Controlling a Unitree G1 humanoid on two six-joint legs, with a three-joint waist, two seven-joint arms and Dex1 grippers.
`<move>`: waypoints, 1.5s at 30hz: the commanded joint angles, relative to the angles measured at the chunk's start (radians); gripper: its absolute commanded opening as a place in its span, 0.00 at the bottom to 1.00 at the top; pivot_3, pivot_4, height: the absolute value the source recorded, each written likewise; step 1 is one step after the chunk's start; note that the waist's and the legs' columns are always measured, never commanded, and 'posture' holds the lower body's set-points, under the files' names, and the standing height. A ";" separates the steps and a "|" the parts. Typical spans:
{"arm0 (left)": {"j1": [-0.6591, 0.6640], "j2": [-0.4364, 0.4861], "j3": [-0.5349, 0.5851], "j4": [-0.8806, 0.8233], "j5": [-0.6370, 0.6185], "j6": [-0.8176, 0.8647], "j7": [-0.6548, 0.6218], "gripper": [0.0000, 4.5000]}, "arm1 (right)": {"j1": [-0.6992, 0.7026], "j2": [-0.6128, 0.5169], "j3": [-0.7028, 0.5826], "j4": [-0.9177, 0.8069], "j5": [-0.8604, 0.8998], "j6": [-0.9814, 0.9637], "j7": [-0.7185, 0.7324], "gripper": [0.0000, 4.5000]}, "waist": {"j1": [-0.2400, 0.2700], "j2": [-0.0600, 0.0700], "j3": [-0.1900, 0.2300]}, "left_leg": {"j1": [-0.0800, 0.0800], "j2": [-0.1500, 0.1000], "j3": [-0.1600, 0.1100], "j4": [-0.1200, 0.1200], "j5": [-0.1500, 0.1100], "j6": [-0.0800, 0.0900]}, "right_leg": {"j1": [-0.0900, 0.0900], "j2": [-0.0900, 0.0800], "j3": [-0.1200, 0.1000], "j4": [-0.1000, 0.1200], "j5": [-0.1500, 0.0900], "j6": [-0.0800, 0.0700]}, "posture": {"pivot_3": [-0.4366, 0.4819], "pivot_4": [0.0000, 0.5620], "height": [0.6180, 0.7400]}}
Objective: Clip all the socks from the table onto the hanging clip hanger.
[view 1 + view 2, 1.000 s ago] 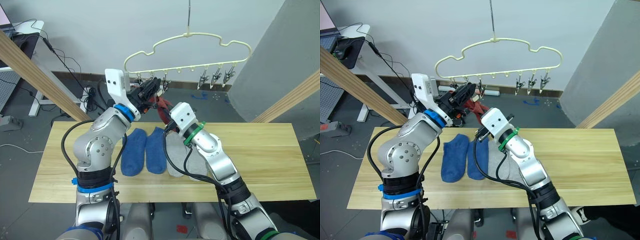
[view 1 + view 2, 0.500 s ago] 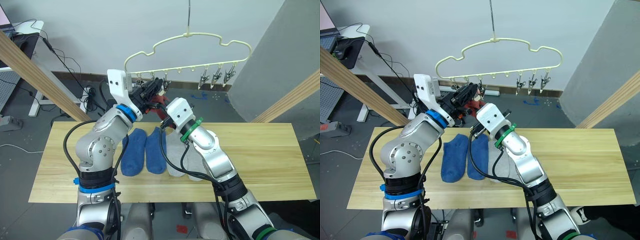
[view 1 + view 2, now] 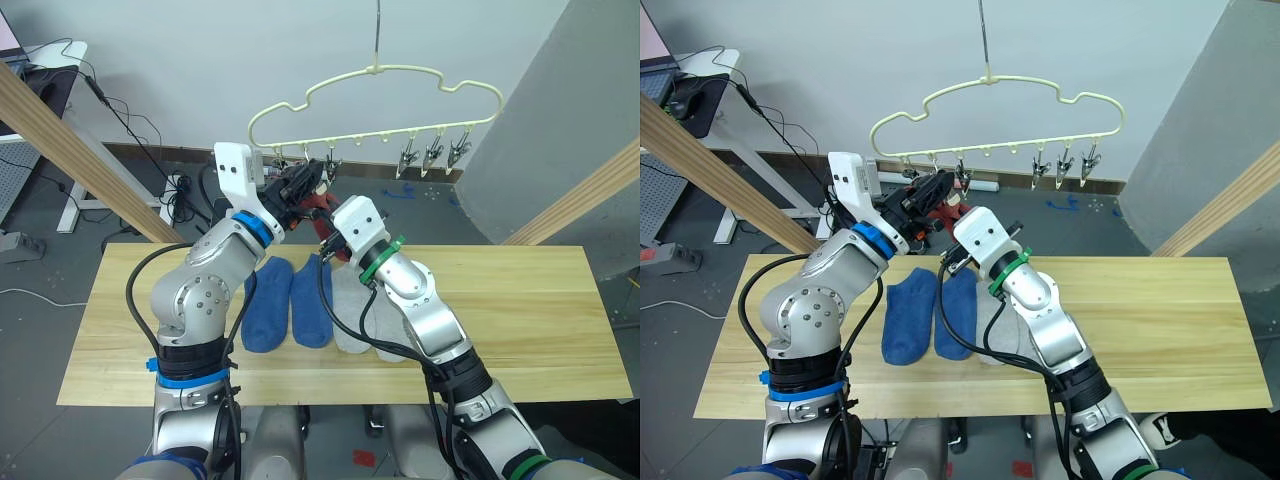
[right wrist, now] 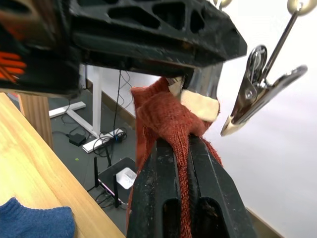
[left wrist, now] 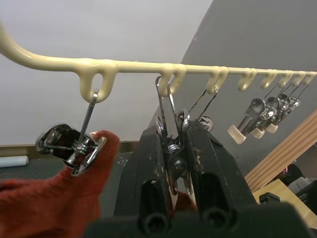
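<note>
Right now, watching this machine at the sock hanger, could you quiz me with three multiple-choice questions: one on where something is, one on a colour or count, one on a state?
1. Where do the blue socks lie?
A. on the table
B. on the floor
C. clipped to the clip hanger

2. What colour is the sock in the right gripper?
A. blue
B. brick red
C. light grey

3. What is the left gripper doing?
A. hanging open
B. squeezing a metal clip
C. holding a blue sock

Answers:
1 A, the head views show them flat on the wooden top.
2 B, the right wrist view shows red knit pinched between the fingers.
3 B, the left wrist view shows the fingers shut around a clip under the hanger bar.
</note>
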 commanded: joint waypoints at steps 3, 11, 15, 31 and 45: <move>0.008 -0.007 0.001 -0.049 -0.023 0.005 0.018 0.06 | -0.018 0.029 -0.010 -0.015 0.007 -0.016 -0.030 0.00 | 0.000 0.000 0.000 | 0.000 0.000 0.000 0.000 0.000 0.000 | 0.000 0.000 0.000 0.000 0.000 0.000 | 0.36 0.63 1.00; 0.019 -0.014 -0.009 -0.062 -0.028 0.006 0.034 0.06 | -0.064 0.072 -0.020 0.009 0.019 -0.024 -0.043 0.00 | -0.003 0.000 0.000 | 0.000 0.000 0.000 0.000 0.000 0.000 | 0.000 0.000 0.000 0.000 0.000 0.000 | 0.36 0.62 1.00; 0.025 -0.015 -0.009 -0.068 -0.033 0.012 0.042 0.06 | -0.072 0.081 -0.019 0.019 0.020 -0.028 -0.044 0.00 | -0.004 0.000 0.000 | 0.000 0.000 0.000 0.000 0.000 0.000 | 0.000 0.000 0.000 0.000 0.000 0.000 | 0.36 0.62 1.00; 0.073 0.053 -0.021 -0.089 -0.009 0.011 -0.001 0.60 | -0.080 0.079 -0.026 0.030 0.027 -0.038 -0.038 0.00 | -0.007 0.000 0.000 | 0.000 0.000 0.000 0.000 0.000 0.000 | 0.000 0.000 0.000 0.000 0.000 0.000 | 0.36 0.62 1.00; 0.107 0.135 -0.027 -0.107 0.023 -0.026 -0.078 0.61 | -0.027 0.065 -0.028 -0.011 0.061 0.029 0.003 0.24 | -0.007 0.000 0.000 | 0.000 0.000 0.000 0.000 0.000 0.000 | 0.000 0.000 0.000 0.000 0.000 0.000 | 0.37 0.62 1.00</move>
